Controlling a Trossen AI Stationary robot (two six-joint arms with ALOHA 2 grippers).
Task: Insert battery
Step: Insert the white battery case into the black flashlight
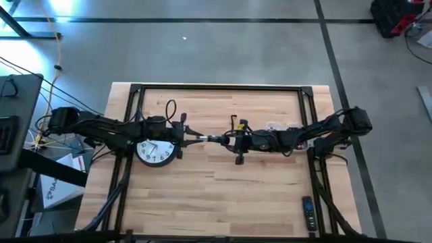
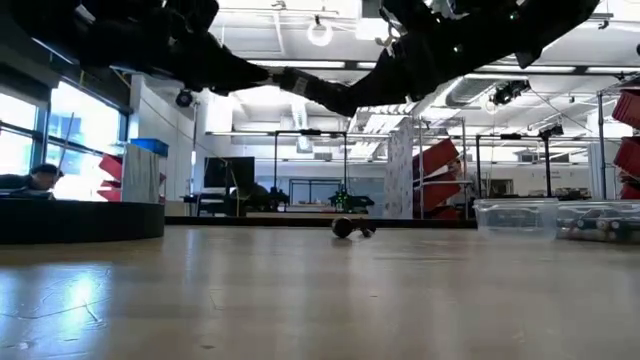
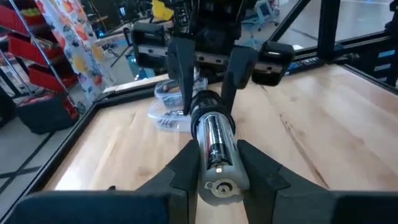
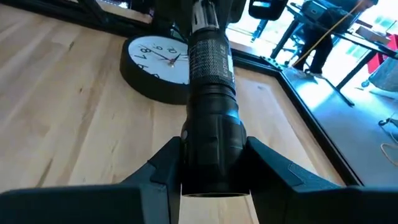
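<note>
Clamped in the left hand (image 3: 214, 171), mid-frame above the counter (image 1: 223, 182), the battery (image 3: 214, 146) enters a flashlight (image 4: 211, 93) the right hand (image 4: 211, 165) grips; misalignment risks jamming.

Dark arms (image 2: 330, 60) overhead, clear bins (image 2: 555, 218) at right

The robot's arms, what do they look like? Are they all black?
Mostly, yes. Both arms are dark and chunky, built from jointed segments, with thin cables running along them. The left gripper and the right gripper each end in two flat, black, wedge-shaped fingers. Behind the fingers sits a wide black bar. I can't see any writing or stickers on the arms.
</note>
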